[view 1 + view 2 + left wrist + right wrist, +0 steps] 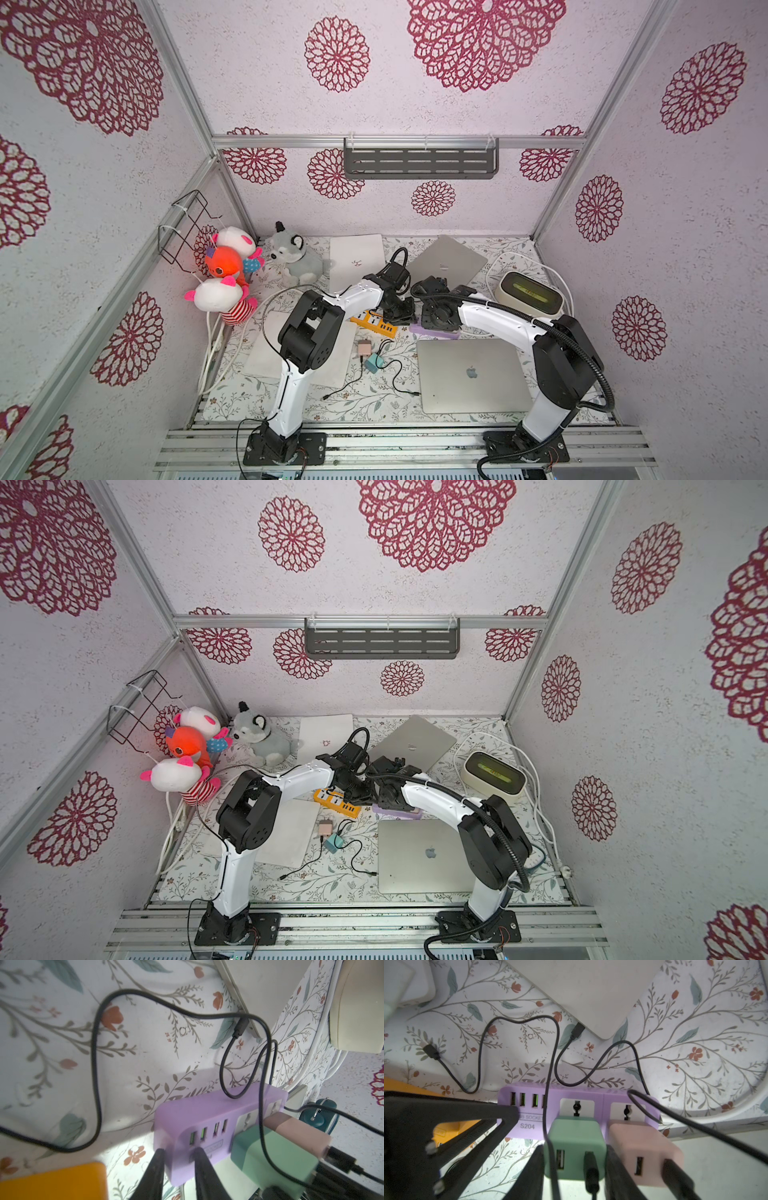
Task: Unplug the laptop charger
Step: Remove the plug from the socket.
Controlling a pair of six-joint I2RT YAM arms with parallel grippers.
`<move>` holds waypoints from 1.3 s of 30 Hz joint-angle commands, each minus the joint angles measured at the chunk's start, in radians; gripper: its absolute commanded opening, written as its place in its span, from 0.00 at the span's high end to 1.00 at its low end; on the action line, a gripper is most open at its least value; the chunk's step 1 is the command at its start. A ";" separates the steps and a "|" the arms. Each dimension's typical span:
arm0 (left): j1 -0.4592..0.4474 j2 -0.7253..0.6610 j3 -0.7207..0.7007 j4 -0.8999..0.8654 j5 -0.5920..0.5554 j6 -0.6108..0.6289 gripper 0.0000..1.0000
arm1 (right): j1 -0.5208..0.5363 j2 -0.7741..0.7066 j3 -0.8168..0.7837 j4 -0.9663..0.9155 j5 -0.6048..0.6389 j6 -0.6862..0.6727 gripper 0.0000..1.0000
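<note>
Green charger (pixel 575 1132): plugged into purple strip (pixel 529 1126), clamped between jaws of right gripper (pixel 574 1147). Left gripper (pixel 179 1150): jaws pinched on strip's USB end, apparently bracing. Step: grip set, pull not yet made. Next: straight draw off socket face, clear of pink charger (pixel 643 1153) beside right jaws.

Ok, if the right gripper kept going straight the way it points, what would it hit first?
Probably the purple power strip: the right gripper has its fingers either side of the green charger plugged into it, so its socket face lies ahead.
</note>
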 commanded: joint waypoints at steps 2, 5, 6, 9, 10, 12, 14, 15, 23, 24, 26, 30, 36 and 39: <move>-0.017 0.066 -0.008 -0.034 -0.046 -0.006 0.72 | 0.007 -0.062 0.035 0.036 0.013 -0.008 0.68; -0.017 0.069 -0.007 -0.035 -0.045 -0.006 0.72 | 0.020 -0.041 0.060 0.004 0.037 -0.019 0.68; -0.017 0.070 -0.007 -0.036 -0.044 -0.007 0.72 | 0.021 -0.040 0.062 0.002 0.038 -0.021 0.68; -0.017 0.070 -0.005 -0.036 -0.045 -0.006 0.72 | 0.020 -0.045 0.056 0.011 0.027 -0.021 0.68; -0.017 0.071 -0.006 -0.038 -0.046 -0.006 0.72 | 0.017 -0.051 0.049 0.020 0.020 -0.020 0.68; -0.017 0.070 -0.008 -0.038 -0.046 -0.006 0.72 | 0.010 -0.068 0.032 0.042 -0.001 -0.013 0.68; -0.017 0.071 -0.009 -0.038 -0.046 -0.006 0.72 | 0.007 -0.081 0.024 0.056 -0.009 -0.011 0.68; -0.017 0.071 -0.007 -0.038 -0.045 -0.005 0.72 | 0.005 -0.083 0.023 0.059 -0.011 -0.011 0.68; -0.017 0.070 -0.008 -0.036 -0.046 -0.007 0.72 | 0.012 -0.055 0.041 0.027 0.005 -0.018 0.68; -0.017 0.071 -0.009 -0.036 -0.045 -0.006 0.72 | 0.013 -0.059 0.041 0.027 0.008 -0.020 0.68; -0.017 0.071 -0.010 -0.038 -0.045 -0.006 0.72 | 0.011 -0.070 0.043 0.024 0.013 -0.022 0.68; -0.017 0.072 -0.008 -0.037 -0.045 -0.006 0.72 | 0.012 -0.066 0.060 -0.003 0.036 -0.028 0.68; -0.017 0.072 -0.005 -0.038 -0.044 -0.006 0.72 | 0.018 -0.045 0.074 -0.017 0.049 -0.035 0.68; -0.017 0.073 -0.004 -0.039 -0.044 -0.006 0.72 | 0.020 -0.035 0.081 -0.011 0.034 -0.038 0.68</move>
